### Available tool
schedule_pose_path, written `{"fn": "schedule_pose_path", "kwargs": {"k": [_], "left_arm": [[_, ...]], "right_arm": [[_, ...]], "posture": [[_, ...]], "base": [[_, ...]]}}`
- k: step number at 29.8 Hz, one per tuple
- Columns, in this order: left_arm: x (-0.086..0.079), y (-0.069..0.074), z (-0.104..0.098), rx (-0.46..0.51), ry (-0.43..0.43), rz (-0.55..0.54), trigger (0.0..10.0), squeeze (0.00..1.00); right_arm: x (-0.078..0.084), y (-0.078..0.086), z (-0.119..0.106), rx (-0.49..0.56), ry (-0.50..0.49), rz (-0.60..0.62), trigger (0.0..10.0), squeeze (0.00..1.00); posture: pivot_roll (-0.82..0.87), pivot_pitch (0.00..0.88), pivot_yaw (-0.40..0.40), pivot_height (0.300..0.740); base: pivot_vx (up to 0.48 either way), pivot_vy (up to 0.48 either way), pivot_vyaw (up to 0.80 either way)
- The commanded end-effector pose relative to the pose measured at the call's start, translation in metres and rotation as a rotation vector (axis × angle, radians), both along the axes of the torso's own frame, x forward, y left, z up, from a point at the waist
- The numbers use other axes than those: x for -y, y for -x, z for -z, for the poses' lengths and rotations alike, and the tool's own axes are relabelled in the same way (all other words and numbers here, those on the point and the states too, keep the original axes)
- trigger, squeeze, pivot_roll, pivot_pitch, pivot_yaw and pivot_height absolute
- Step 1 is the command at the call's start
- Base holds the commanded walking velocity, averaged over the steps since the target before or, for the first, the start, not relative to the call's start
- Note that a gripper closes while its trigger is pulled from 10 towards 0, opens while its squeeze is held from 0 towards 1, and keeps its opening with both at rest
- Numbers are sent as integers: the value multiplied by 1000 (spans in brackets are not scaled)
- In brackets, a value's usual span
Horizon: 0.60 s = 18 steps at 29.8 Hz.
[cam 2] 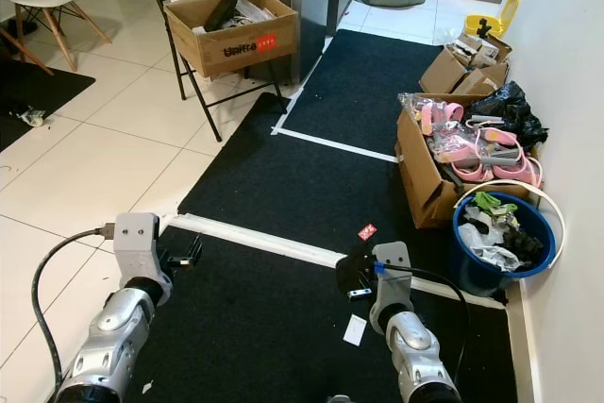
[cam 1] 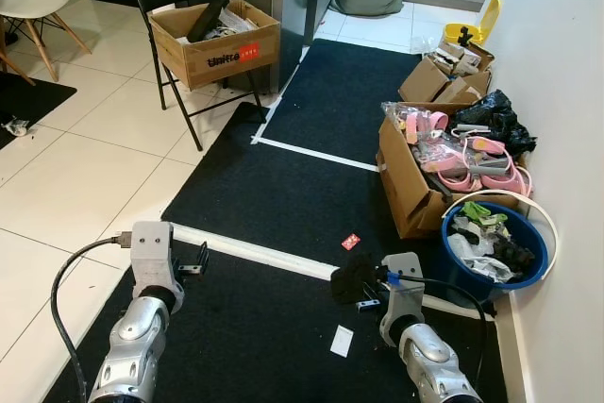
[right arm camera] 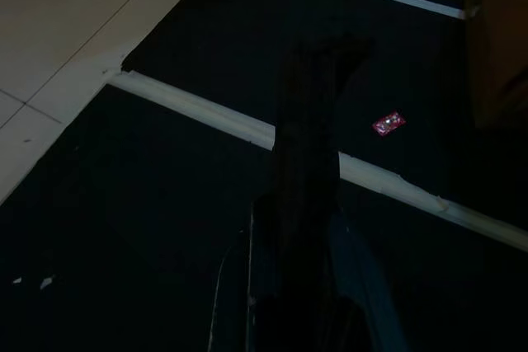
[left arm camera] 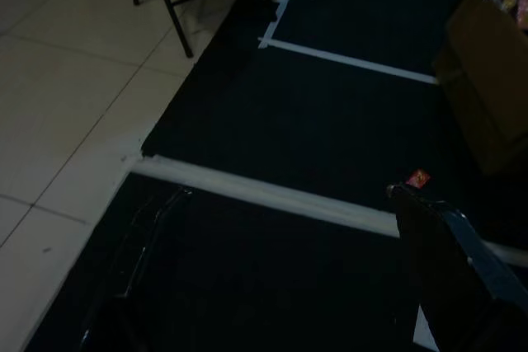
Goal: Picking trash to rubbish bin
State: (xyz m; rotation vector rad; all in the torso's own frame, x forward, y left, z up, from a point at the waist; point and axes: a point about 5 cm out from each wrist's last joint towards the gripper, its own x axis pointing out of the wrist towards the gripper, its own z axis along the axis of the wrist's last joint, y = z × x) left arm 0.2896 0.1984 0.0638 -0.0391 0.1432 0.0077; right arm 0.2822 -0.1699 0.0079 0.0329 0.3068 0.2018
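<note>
- Fingers of the right gripper are clamped on a dark, floppy piece of black trash; in the right wrist view it stands up between them and droops at its top end.
- Fingers of the left gripper carry nothing and are parted, as the wide gap in the left wrist view shows.
- I see both grippers held well above the black floor mat, just short of the white tape line that crosses it.
- I see the round blue plastic rubbish bin ahead and to the right, against the wall, already holding crumpled white, green and dark scraps.
- Progress, as I judge it: one item is in hand but not yet over the bin, so the carry and the drop remain.
- Trash left on the mat: a small red wrapper just beyond the tape line, and a small white paper slip beside the right forearm.
- An open brown cardboard box of pink items stands just beside the bin.
- Legible writing: the brown cardboard box on the black folding chair bears a dark printed word that I read as "Unitree", with a red label next to it. The wrapper's print is too small to read.
</note>
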Motion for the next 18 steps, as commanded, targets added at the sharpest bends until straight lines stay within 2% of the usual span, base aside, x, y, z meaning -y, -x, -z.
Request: {"fn": "schedule_pose_path", "kwargs": {"k": [1,18], "left_arm": [[-2,1,3,-15,-24,4,10000,0],[-3,1,5,-21,-27,8,10000,0]], "right_arm": [[0,-3,-3,19,-3,6,10000,0],[1,-2,-2,18,-10,21,10000,0]], "posture": [[54,112,5,740],[54,119,8,740]], "base": [[285,0,0],[296,0,0]]}}
